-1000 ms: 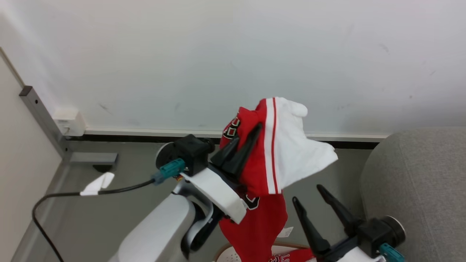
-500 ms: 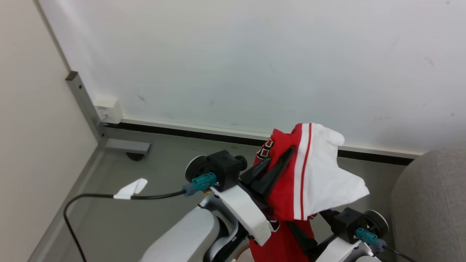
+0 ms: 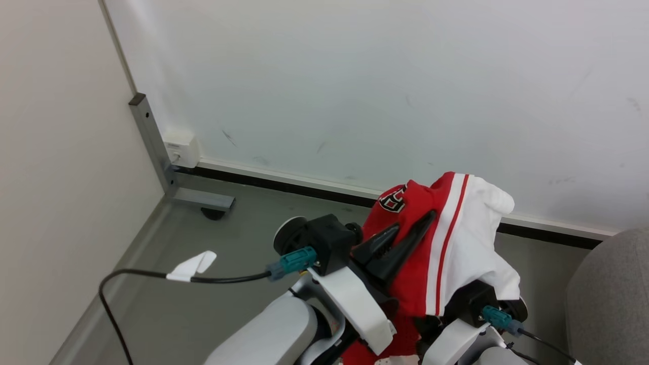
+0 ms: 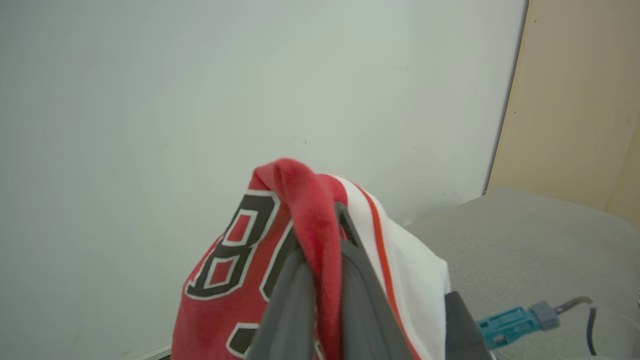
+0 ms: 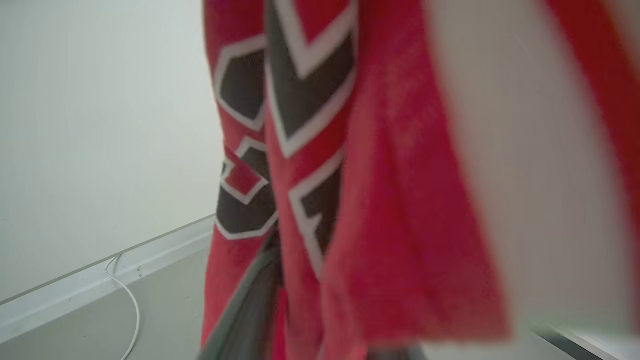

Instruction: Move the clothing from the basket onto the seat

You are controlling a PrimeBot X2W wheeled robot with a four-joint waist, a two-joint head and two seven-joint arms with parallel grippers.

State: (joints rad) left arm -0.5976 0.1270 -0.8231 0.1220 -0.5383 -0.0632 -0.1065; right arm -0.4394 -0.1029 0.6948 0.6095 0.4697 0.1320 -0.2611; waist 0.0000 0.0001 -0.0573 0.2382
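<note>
Left gripper: pinched shut on a fold of the soft red sports garment with white panel and black numbers, held high, I reckon so the tail hangs clear.
Right gripper: tucked under the hanging cloth. Jaws are partly buried, about half open, not gripping yet.
Garment: up in the air, white panel drooping toward 4 o'clock.
Big grey woven upholstered seat: 4 o'clock in my head view, beside the cloth, not under it. Swing right next, I'd guess.

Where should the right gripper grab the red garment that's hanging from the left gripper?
I'd take the red garment on its hanging lower part, coming from below on the right. The left gripper pinches the top fold, and the rest drapes straight down, free to clamp.
</note>
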